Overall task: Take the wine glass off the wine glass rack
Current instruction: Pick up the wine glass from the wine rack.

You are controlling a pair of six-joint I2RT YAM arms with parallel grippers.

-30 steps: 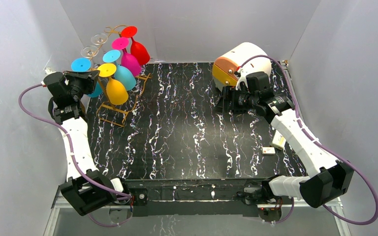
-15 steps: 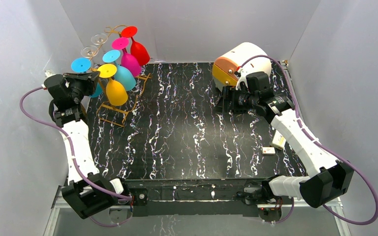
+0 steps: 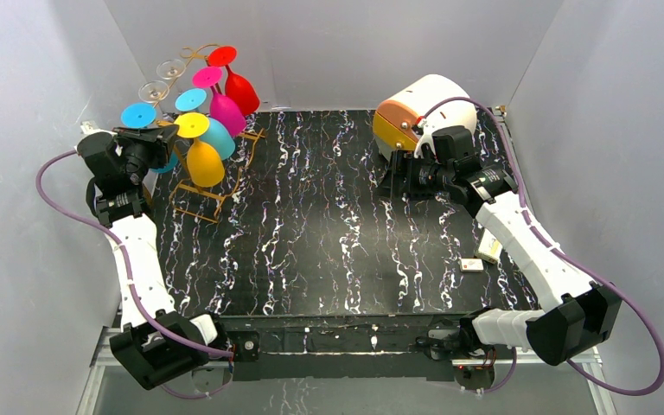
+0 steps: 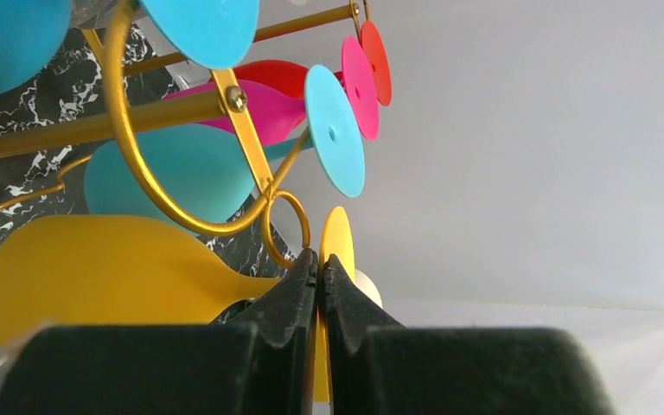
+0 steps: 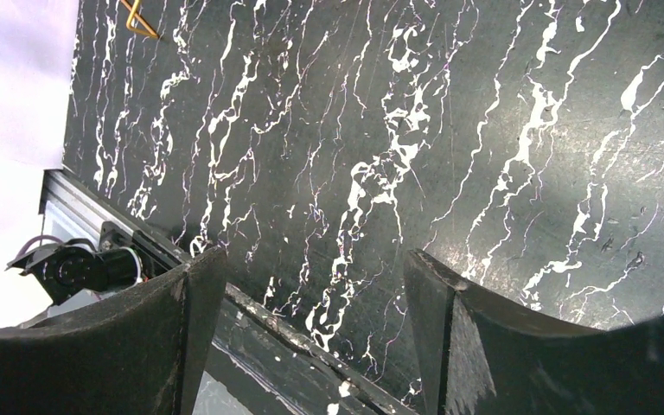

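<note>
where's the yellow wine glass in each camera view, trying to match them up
top external: the yellow wine glass hangs at the upper left, nearest of the coloured glasses.
left wrist: its bowl fills the lower left, with the stem running to the closed jaws.
right wrist: not in it.
shared landmark: the gold wine glass rack, of which a wire corner shows at the right wrist view's top left.

Looks down on a black table (image 5: pixel 450 130) veined in white. Frames it between the right gripper's (image 5: pixel 311 264) two dark fingers (image 5: pixel 173 328), spread wide apart. Catches a gold wire corner of the wine glass rack (image 5: pixel 141 23) top left and a dark motor (image 5: pixel 73 268) beyond the table's edge, lower left.
</note>
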